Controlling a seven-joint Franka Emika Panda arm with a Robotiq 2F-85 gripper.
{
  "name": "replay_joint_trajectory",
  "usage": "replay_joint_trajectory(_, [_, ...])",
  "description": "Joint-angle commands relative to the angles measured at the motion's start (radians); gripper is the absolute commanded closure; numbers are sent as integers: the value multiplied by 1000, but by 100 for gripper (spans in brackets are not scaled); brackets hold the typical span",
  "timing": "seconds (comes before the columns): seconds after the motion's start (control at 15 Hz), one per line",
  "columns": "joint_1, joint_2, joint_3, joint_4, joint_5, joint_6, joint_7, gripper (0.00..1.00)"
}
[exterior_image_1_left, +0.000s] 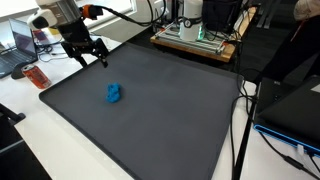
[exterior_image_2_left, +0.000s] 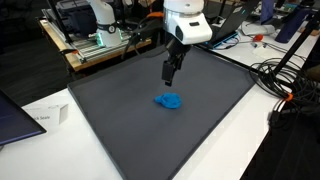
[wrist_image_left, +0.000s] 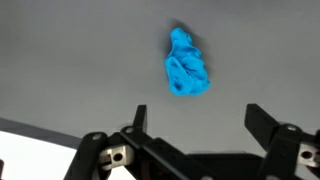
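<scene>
Partly legible print on a white card; no other legible text, labels or numbers

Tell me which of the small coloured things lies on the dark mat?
The blue crumpled lump: it lies alone on the dark mat, while the orange-red thing sits off the mat's edge on the white table.

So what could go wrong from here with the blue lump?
The open gripper hangs apart from the blue lump, not over it; closing from there would likely miss or clip only an edge. The lump lies low on the dark mat, so a deep descent could jam the gripper into it.
</scene>
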Motion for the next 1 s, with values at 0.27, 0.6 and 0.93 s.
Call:
replay_joint_trajectory(0.27, [96, 120, -58, 216, 11, -192, 206, 0])
replay_joint_trajectory(0.6, [162, 206, -92, 345, -19, -280, 357, 0])
replay_joint_trajectory(0.93, [236, 295, -130, 472, -71, -384, 470, 0])
